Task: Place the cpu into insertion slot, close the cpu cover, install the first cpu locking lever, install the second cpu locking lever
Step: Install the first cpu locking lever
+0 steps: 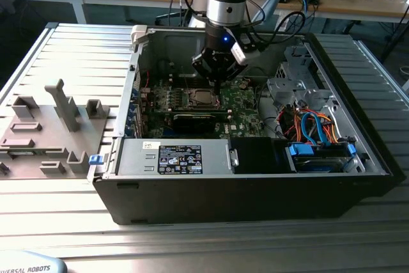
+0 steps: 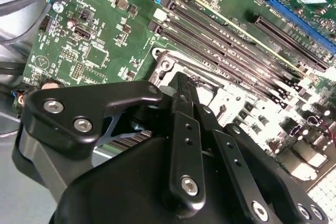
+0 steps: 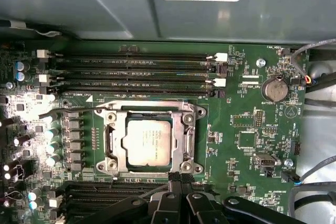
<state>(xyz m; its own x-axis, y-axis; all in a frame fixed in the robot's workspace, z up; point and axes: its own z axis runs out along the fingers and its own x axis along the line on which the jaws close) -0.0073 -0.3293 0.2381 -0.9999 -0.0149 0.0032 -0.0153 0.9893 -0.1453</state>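
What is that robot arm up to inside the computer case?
It is working on the processor socket of an open desktop computer. The cpu already sits in the insertion slot, with the cpu cover lying down around it. The gripper, its fingers together, hovers right at the socket's edge, holding nothing visible. The memory slots run alongside.

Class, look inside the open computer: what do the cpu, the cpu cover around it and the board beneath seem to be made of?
The cpu: dull silver-grey metal top, going by its matte, even sheen.
The cpu cover: thin bright metal, probably stamped steel; it glints at its edges and screw points.
The board: green lacquered circuit laminate, likely fibreglass, with fine printed lines and soldered parts.
The tool sits at the cover's edge; black, matte, material unclear.
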